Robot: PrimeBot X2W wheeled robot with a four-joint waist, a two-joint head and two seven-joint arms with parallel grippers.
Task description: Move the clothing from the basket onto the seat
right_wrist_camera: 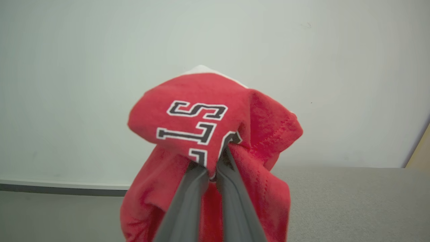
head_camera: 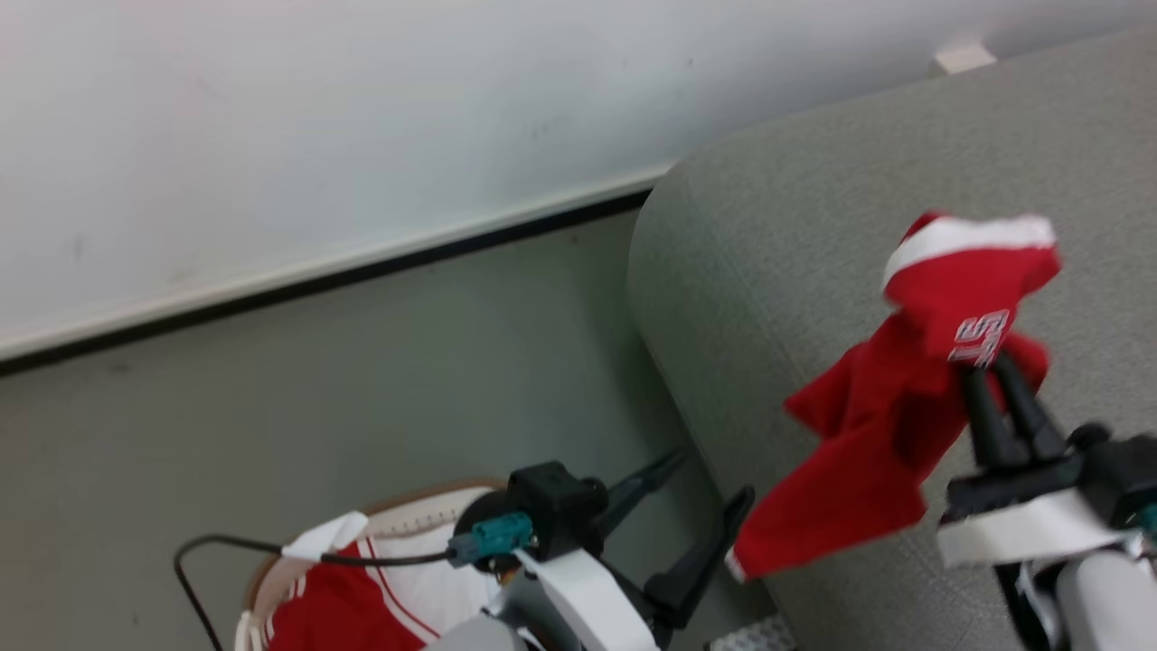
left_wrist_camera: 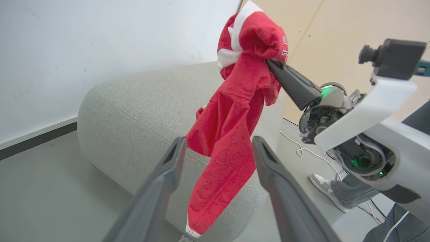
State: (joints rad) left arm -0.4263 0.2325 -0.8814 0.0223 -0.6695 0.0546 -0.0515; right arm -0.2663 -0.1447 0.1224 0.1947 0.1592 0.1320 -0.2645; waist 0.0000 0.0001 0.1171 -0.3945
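**Right gripper (head_camera: 981, 366) holds a red garment (head_camera: 868, 434) up in front of the sofa (head_camera: 795, 271)**

Its jaws are closed together on a bunch of the cloth just under the white outlined block letters. A white band sits above the jaw tips, and the rest of the cloth hangs below and to the left of them, before the sofa's rounded end. Whether the lowest hem touches the sofa cannot be told. The left gripper (head_camera: 710, 479) has its jaws wide apart with nothing between them. They point toward the hanging cloth, well short of it. Behind those jaws, at the arm's wrist, the basket (head_camera: 425, 493) stands on the floor (head_camera: 362, 380) and holds a second garment (head_camera: 334, 606), red with white stripes. In the left wrist view, a person's shoe (left_wrist_camera: 322, 183) rests on the floor beyond and below the right jaws.
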